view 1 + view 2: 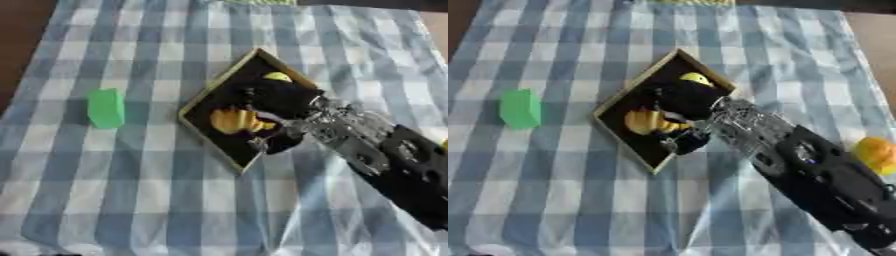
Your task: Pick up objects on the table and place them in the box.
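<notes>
Box (213,95), shallow, black inside w/ tan rim, sits mid-table on checked cloth (175,200). Inside: orange-yellow obj (232,120) and small yellow-green obj (277,76) at far corner. Right hand (280,102) is over box interior; can't tell if fingers are curled or holding anything. Left to do, I'd judge: green block (106,108) well left of box, plus orange obj (877,153) at right edge. Left hand not visible.

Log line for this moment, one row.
right hand over box | yellow item in box, at fingers | green block on cloth, left | orange item right | left hand unseen
</notes>
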You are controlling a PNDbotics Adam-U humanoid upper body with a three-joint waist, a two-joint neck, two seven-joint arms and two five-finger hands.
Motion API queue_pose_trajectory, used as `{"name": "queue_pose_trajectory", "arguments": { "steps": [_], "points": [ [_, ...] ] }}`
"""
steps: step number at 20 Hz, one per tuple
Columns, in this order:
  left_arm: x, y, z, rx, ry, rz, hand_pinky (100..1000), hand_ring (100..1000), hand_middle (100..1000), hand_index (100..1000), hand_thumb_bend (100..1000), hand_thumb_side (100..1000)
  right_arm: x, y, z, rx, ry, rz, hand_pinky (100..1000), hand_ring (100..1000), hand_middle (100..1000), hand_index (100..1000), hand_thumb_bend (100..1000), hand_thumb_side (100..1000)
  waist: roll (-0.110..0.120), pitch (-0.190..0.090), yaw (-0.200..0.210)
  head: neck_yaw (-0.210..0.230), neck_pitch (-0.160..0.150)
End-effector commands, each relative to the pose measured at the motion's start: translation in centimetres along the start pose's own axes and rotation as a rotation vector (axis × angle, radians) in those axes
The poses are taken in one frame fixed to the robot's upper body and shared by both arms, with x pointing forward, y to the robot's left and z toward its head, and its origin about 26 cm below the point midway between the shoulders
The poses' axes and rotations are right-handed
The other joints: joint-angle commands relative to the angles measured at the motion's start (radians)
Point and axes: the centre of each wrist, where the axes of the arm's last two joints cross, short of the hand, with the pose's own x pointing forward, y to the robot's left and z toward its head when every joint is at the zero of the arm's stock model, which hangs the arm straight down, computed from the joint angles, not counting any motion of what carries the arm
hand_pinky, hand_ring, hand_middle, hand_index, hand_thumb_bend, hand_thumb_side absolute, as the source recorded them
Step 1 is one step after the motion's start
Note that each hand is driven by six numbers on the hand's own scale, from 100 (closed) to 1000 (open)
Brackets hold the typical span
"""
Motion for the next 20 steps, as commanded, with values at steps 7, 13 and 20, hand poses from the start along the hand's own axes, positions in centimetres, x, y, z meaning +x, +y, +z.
{"name": "queue_pose_trajectory", "arguments": {
  "steps": [7, 13, 20],
  "points": [
    [0.5, 0.1, -0.3, -0.008, -0.022, -0.001, 695, 822, 705, 815, 100, 722, -0.4, -3.1, 2.2, -0.149, 0.079, 0.058, 975, 1000, 981, 973, 100, 767, -0.006, -0.029, -0.006, 0.007, 0.001],
    [0.6, 0.1, -0.4, -0.006, -0.023, 0.000, 696, 823, 706, 815, 100, 722, -0.6, -5.7, 4.2, -0.218, 0.048, -0.001, 1000, 1000, 1000, 1000, 100, 913, -0.005, -0.032, -0.010, 0.015, 0.003],
    [0.5, 0.1, -0.3, 0.000, -0.020, 0.000, 696, 824, 706, 814, 100, 722, -1.7, -8.3, 6.3, -0.337, 0.073, -0.085, 978, 1000, 1000, 983, 100, 737, -0.003, -0.032, -0.014, 0.018, 0.001]
  ]
}}
